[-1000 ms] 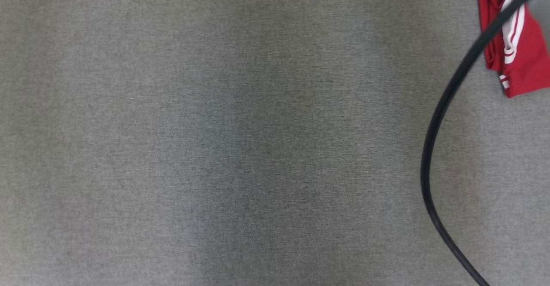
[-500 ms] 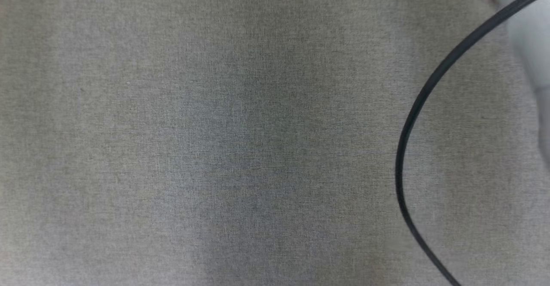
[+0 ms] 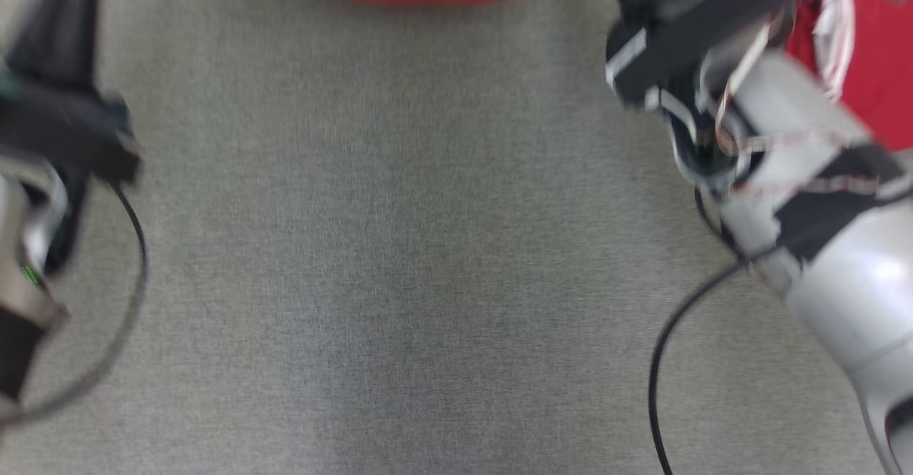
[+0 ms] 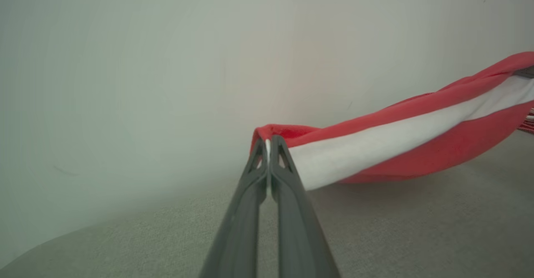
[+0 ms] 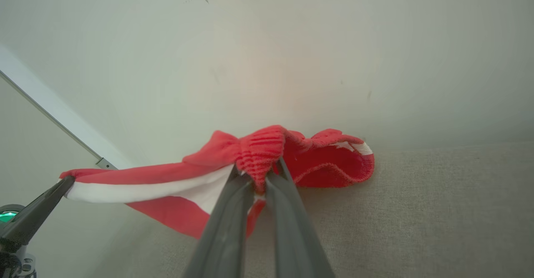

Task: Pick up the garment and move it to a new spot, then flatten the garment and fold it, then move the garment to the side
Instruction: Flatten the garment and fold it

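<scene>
- Red knit with a white band is what I am pinching: my left gripper point(image 4: 269, 142) is clamping tight on one end of the garment point(image 4: 396, 140), fingertips meeting over the hem.
- My right gripper point(image 5: 260, 173) is squeezing the ribbed red edge at the other end, a bunched fold bulging just above its fingertips.
- Between my two grippers the garment is stretching as a sagging band, lifted off the surface. Just beyond my right fingertips a looped part seems to be touching down.
- I judge I am carrying and spreading it, with flattening not yet done. The next move is calling for both ends to be lowered evenly under light tension, so the cloth lands smooth.
- The fabric is looking soft and limp. Below my fingers the grey woven table cover point(image 4: 417, 228) is lying flat, and ahead a pale smooth wall point(image 4: 125, 61) is rising.
</scene>
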